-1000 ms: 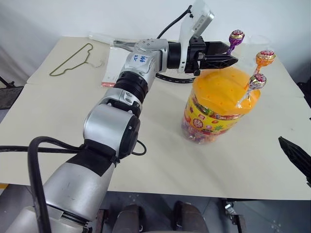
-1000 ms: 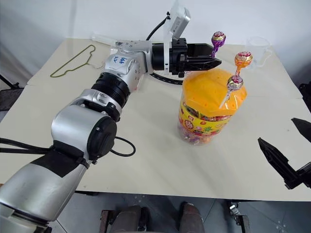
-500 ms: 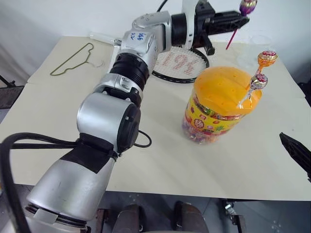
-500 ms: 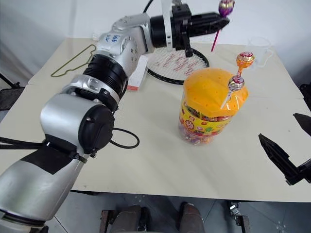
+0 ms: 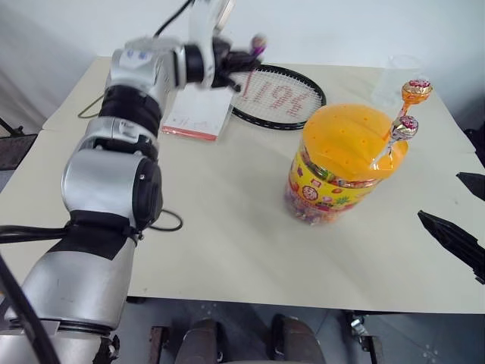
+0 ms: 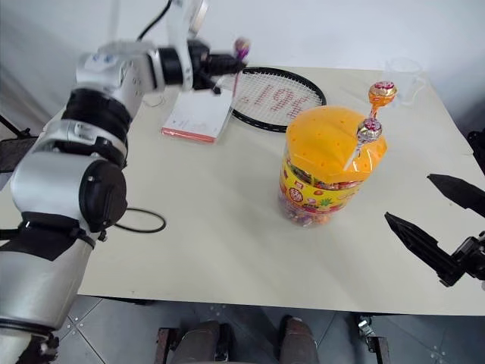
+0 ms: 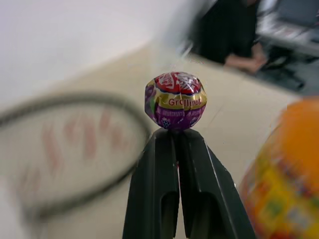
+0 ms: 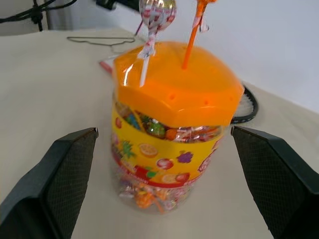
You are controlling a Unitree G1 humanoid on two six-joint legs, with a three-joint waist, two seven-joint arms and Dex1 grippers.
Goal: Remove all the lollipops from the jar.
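Stick of purple lollipop [image 7: 175,100] hidden btwn pinching left hand [image 7: 178,137]; right hand [image 8: 162,181] spread.

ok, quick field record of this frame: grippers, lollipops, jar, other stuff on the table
left gripper: shut on the purple lollipop, held over the racket
right gripper: open, beside the jar, holding nothing
jar: upright on the table, orange lid on
lollipops in lid: two, the orange lollipop and the silvery-pink lollipop
lollipops out: one, purple
other: booklet, measuring cup
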